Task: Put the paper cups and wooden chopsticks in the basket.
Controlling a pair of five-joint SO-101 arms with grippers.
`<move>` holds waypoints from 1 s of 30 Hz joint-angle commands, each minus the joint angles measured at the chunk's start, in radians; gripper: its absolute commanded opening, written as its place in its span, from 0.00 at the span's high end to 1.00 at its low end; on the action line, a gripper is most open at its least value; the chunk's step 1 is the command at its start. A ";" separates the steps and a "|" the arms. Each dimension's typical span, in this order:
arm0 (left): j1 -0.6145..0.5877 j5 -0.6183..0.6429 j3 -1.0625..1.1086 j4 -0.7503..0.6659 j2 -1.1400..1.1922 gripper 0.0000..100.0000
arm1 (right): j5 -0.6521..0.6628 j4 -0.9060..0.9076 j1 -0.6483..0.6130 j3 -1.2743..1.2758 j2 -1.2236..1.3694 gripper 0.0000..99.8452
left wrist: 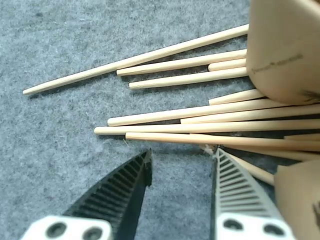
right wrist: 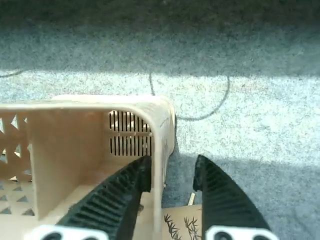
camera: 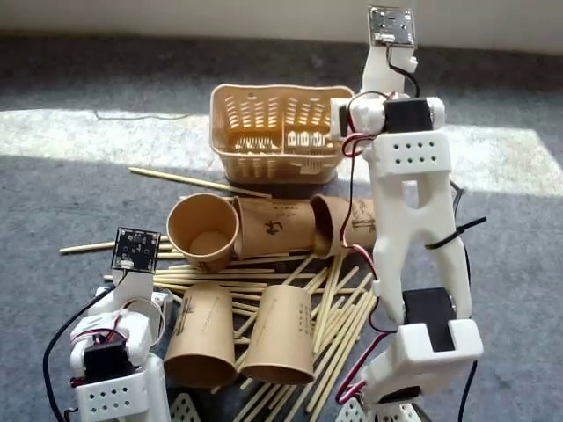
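While five brown paper cups [camera: 273, 227] and pale wooden chopsticks [camera: 339, 321] lie heaped on the grey carpet [camera: 53, 202] before the upright beige slotted plastic basket [camera: 264, 163], the left gripper [left wrist: 182, 156] hangs parted over chopsticks. The right gripper [right wrist: 172, 167], parted, straddles the basket's wall.

Overhead plus close wrist views, basket [camera: 230, 132] shared.

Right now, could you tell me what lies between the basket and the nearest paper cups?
A single wooden chopstick lies slantwise on the grey carpet there; the high view shows it.
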 commanded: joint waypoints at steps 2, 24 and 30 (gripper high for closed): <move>-0.012 -0.005 0.019 -0.015 -0.007 0.81 | -0.002 0.053 -0.050 -0.136 0.012 0.82; -0.012 -0.006 0.019 -0.015 -0.008 0.81 | 0.092 0.325 -0.085 -0.266 -0.127 0.82; -0.012 -0.006 0.019 -0.015 -0.008 0.81 | 0.107 0.400 -0.159 -0.265 -0.213 0.82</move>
